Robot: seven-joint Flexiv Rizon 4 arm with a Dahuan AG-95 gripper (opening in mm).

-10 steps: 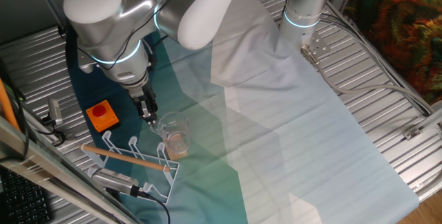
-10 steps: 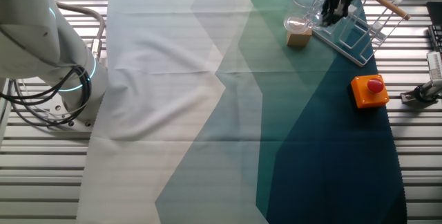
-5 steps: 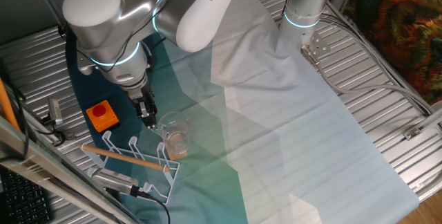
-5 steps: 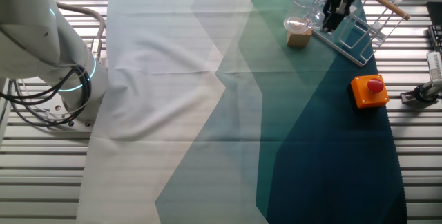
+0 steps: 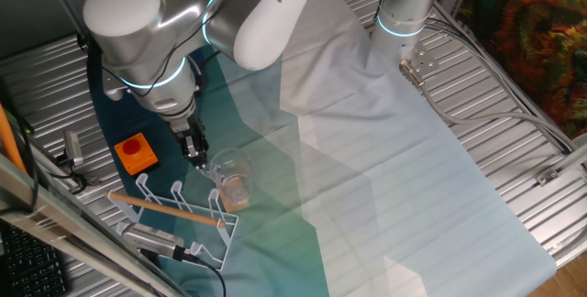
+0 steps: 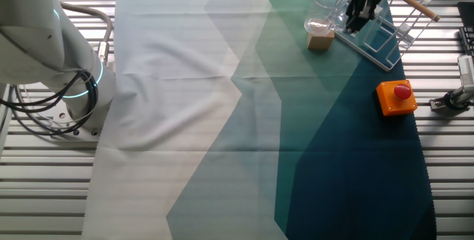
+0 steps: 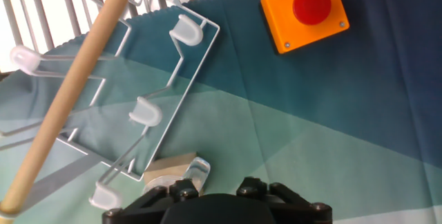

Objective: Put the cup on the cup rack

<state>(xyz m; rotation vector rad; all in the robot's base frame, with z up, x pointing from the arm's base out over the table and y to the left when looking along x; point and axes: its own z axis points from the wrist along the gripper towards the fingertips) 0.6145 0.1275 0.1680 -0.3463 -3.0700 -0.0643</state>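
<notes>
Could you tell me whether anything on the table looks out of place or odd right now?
The cup sits atop a wooden block beside the cup rack instead of on the cloth. Nothing looks spilled or damaged.

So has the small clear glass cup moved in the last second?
No. The small clear glass cup sits in the same spot against the tan wooden block, beside the white wire rack.

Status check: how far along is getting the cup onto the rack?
Not done yet. The cup sits on the wooden block beside the cup rack, not on a prong. In hand: the gripper is right at the cup's side; whether it has closed on the cup is unclear. Left: lift the cup and set it on the rack.
</notes>
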